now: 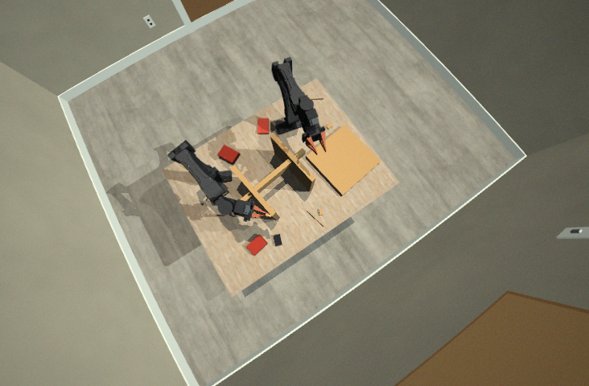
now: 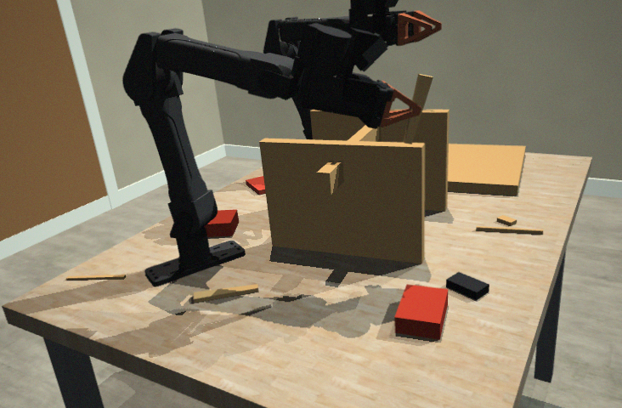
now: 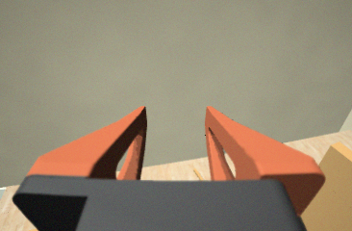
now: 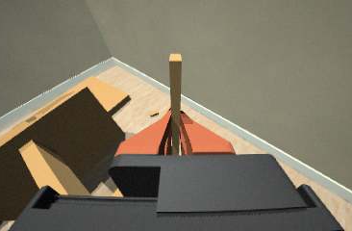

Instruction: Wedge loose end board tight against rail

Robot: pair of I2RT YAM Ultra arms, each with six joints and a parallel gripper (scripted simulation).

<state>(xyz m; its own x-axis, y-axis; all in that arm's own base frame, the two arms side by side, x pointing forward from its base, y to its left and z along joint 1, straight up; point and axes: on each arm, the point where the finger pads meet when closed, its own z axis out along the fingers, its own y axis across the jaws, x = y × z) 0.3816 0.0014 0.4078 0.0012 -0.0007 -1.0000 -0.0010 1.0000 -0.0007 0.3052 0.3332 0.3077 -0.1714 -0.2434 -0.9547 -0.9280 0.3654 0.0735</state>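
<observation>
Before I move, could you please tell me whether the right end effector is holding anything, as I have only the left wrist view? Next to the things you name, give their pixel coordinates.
Observer: Yes, the right end effector [image 1: 267, 211] [image 2: 417, 110] [image 4: 175, 115] is shut on a wedge [image 2: 421, 91] [image 4: 175, 82].
Operator: Thank you. Is that wedge upright?
Observer: No, the exterior view shows it tilted.
Operator: Is that end effector at the rail yet?
Observer: No, in the top view it is near one end of the nearer end board [image 1: 258, 197] [image 2: 345, 206], off to the side of the rail [image 1: 272, 177] [image 2: 364, 133] [image 4: 46, 168].

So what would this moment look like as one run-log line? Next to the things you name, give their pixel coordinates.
Right tool [image 1: 265, 212] [image 2: 420, 111] [image 4: 176, 114]: gripping wooden wedge [image 2: 421, 91] [image 4: 175, 82] | left tool [image 1: 320, 150] [image 2: 439, 26] [image 3: 176, 110]: partly open, empty
</observation>
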